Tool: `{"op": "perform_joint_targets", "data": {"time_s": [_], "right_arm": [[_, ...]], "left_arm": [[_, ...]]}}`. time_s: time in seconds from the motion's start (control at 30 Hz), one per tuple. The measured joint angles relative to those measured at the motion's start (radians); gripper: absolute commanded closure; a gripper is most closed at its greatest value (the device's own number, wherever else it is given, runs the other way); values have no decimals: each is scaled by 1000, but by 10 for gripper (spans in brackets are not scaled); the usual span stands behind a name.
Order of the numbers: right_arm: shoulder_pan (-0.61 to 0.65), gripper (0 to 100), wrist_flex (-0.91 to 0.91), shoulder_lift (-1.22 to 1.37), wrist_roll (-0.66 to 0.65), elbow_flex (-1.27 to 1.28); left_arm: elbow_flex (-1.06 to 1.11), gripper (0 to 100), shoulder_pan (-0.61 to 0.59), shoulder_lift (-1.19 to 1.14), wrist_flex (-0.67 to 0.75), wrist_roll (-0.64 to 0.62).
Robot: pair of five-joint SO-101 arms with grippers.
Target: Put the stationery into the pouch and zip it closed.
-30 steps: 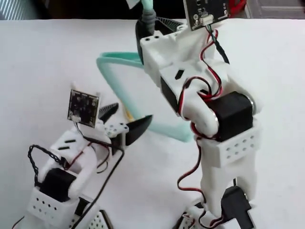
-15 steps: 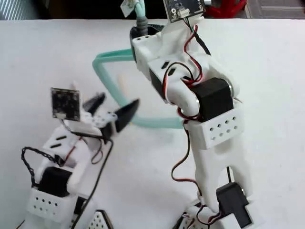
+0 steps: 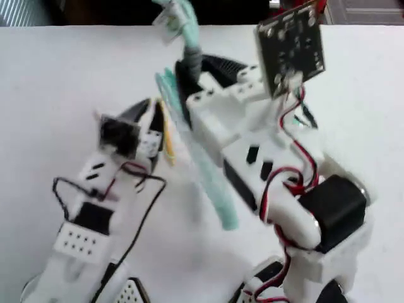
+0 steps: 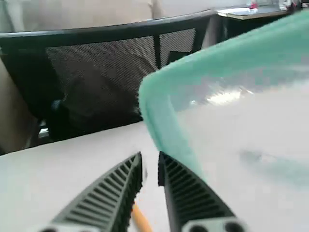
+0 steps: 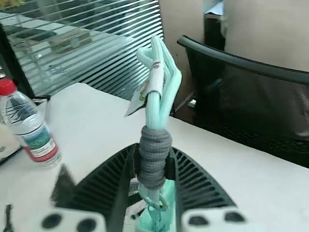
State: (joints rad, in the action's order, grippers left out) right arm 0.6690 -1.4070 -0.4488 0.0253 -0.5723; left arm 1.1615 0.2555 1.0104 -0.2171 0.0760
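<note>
I can't read the small tag (image 5: pixel 147 89) on the strap (image 5: pixel 155 118) that my right pincer (image 5: pixel 153 157) grips tight, the pouch (image 3: pixel 205 170) now hoisted edge-on beneath it rather than lying flat, while my left pincer (image 4: pixel 149 162), slightly open near a yellow pencil (image 3: pixel 167 136), has drawn in just beside the pouch.

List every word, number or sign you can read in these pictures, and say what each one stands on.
No text can be read in any view.
Tag on the strap of the pouch: it carries print, too blurred to read.
Label on the water bottle: too small and blurred to read.
Circuit board on an arm: no legible marking.
</note>
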Motion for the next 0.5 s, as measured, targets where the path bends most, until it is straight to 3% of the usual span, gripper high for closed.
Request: {"op": "perform_joint_targets", "data": {"time_s": [0.1,0.23,0.5], "right_arm": [[18,978,0,-2,0,0],[-74,978,9,-2,0,17],[-273,978,60,-2,0,124]], "left_arm": [[-189,924,29,-229,-17,-52],[-434,928,80,-466,-150,-101],[-531,928,152,-489,-199,-110]]}}
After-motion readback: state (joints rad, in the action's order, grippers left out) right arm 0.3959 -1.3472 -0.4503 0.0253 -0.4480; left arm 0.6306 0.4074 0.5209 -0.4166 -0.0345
